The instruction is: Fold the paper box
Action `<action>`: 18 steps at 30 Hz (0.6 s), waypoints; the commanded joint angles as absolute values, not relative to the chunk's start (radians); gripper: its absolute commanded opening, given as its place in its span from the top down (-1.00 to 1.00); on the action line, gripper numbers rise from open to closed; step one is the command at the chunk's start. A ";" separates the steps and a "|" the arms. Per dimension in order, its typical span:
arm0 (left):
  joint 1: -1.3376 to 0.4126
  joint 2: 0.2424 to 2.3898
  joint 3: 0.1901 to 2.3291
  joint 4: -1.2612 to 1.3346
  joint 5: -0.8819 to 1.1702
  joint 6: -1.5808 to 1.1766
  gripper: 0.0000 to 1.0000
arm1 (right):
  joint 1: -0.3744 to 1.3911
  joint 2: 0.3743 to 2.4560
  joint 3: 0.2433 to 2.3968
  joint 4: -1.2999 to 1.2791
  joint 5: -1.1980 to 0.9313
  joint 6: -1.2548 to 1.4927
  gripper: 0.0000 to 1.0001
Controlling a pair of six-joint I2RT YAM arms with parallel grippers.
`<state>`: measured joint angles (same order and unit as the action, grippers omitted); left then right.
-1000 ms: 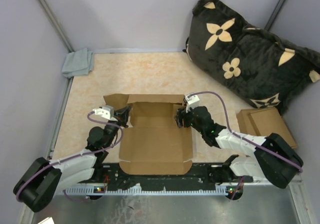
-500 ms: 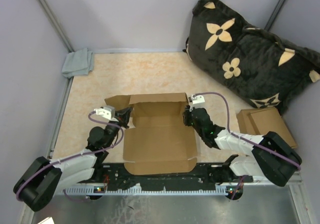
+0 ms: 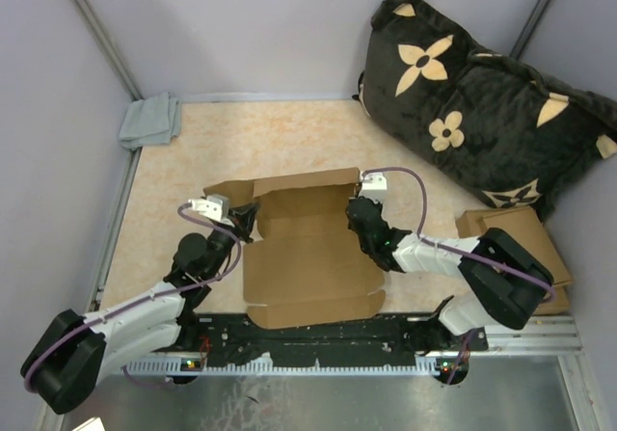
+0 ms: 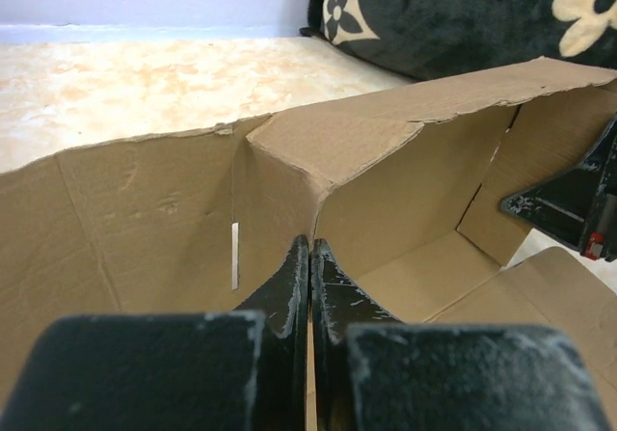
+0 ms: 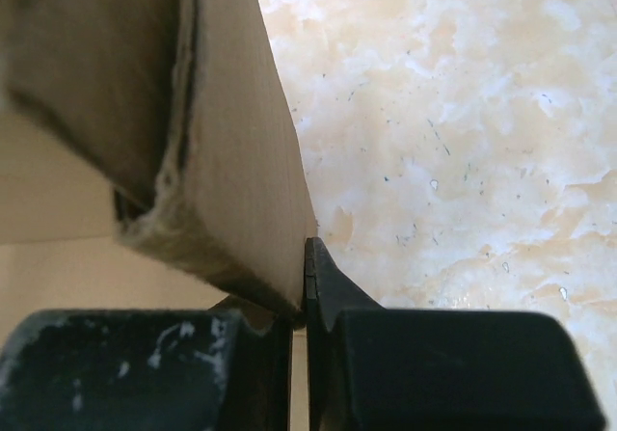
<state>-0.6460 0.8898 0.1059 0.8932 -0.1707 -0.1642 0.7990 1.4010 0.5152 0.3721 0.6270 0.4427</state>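
Observation:
The paper box [image 3: 308, 267] lies open in the middle of the table, its floor flat and its back wall [image 3: 304, 185] standing up. My left gripper [image 3: 243, 221] is at the box's left back corner, shut on the left side wall. In the left wrist view a thin edge of cardboard [image 4: 386, 190] runs between the closed fingers of the left gripper [image 4: 310, 248]. My right gripper [image 3: 355, 221] is at the right back corner. In the right wrist view the right gripper [image 5: 307, 257] is shut on the right side wall [image 5: 231, 142], which rises between its fingers.
A black cushion [image 3: 482, 103] with tan flowers leans in the back right corner. A grey cloth [image 3: 151, 121] lies at the back left. A pile of brown cardboard pieces [image 3: 511, 233] sits at the right edge. Grey walls enclose the marbled tabletop [image 3: 289, 142].
My right gripper has closed onto the box's right side wall. The back wall and sides stand about as high as before, and the box has turned slightly and shifted to the right.

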 commanded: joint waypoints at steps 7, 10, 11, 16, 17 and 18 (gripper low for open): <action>-0.661 0.834 0.148 0.687 -0.163 -0.224 0.35 | 0.802 1.469 0.611 0.234 0.801 0.542 1.00; -0.661 0.787 0.172 0.656 -0.181 -0.247 0.10 | 0.768 1.455 0.617 0.196 0.791 0.538 1.00; -0.661 0.771 0.187 0.627 -0.183 -0.250 0.04 | 0.756 1.446 0.615 0.188 0.786 0.531 1.00; -0.660 0.718 0.266 0.517 -0.384 -0.239 -0.32 | 0.680 1.364 0.570 0.193 0.713 0.443 1.00; -0.660 0.724 0.276 0.513 -0.471 -0.238 -0.37 | 0.662 1.343 0.558 0.195 0.682 0.425 1.00; -0.659 0.737 0.286 0.512 -0.568 -0.242 -0.39 | 0.645 1.321 0.548 0.193 0.658 0.413 1.00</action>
